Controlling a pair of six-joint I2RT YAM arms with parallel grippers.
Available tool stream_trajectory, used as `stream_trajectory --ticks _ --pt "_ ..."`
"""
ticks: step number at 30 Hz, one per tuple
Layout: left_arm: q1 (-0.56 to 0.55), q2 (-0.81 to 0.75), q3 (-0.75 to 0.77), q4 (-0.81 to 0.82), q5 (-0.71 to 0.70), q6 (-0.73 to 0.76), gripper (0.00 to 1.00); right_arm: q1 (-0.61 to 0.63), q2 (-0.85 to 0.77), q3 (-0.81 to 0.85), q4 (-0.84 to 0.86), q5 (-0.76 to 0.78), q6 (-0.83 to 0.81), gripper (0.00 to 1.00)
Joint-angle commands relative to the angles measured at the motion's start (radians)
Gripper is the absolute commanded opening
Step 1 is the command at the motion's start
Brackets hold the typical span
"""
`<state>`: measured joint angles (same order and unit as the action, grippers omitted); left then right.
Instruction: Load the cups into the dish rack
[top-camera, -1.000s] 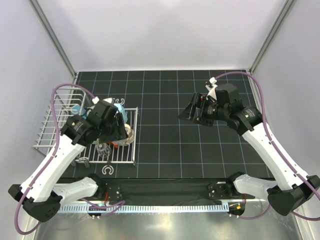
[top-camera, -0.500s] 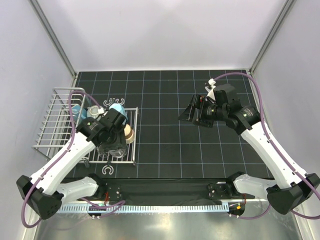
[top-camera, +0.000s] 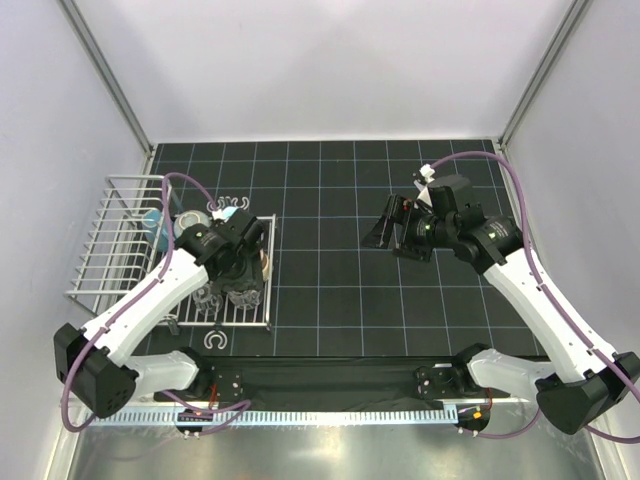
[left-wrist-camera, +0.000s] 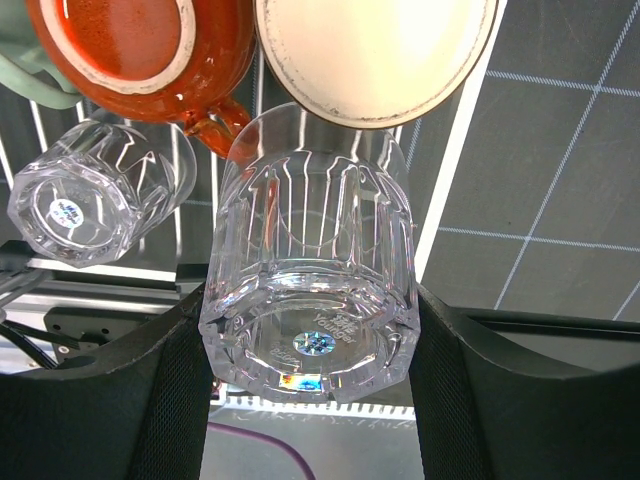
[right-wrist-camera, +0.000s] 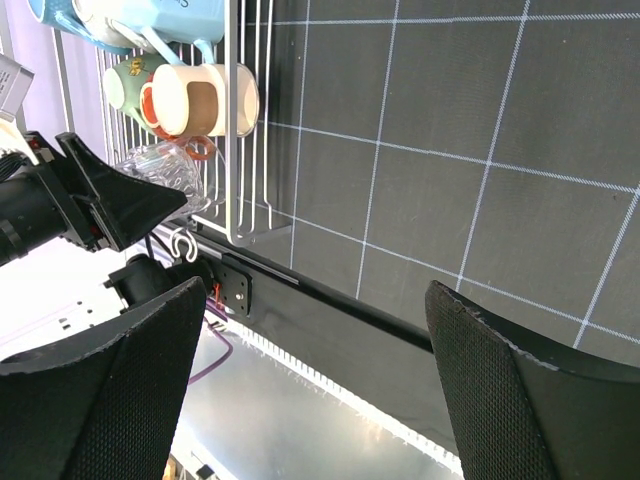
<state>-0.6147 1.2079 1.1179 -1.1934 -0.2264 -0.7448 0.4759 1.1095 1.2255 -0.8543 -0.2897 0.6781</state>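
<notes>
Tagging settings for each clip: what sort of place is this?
Likely a lab robot cell, not a kitchen: plain white enclosure walls, a black gridded mat, and a dish rack staged on it.

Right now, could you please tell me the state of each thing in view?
Left hand: shut on the clear glass.
Clear glass: held, base showing.
Dish rack: partly loaded.
Second clear glass: in the dish rack, free.
Orange mug: in the dish rack, base showing.
Right hand: open, empty.
</notes>
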Motion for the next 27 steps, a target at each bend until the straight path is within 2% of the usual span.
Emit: stream_trajectory --ticks 1,20,23,24,27 --pt "0.004 -0.002 0.005 0.035 0.01 -0.004 0.0 0.004 -0.013 0.005 0.011 0.014 -0.017 0.9" --pt "0.024 0.084 -0.058 0.072 0.067 -0.03 0.0 0.003 0.01 -0.003 0.035 0.0 -0.018 0.9" --pt "0.036 0.09 -0.078 0.089 0.082 -0.031 0.08 0.003 0.006 -0.015 0.041 0.003 -0.02 0.9" --pt "0.038 0.093 -0.079 0.089 0.082 -0.033 0.16 0.003 0.004 -0.024 0.043 0.003 -0.02 0.9" --pt "0.041 0.096 -0.079 0.089 0.084 -0.033 0.31 0.003 0.004 -0.038 0.057 -0.008 -0.02 0.9"
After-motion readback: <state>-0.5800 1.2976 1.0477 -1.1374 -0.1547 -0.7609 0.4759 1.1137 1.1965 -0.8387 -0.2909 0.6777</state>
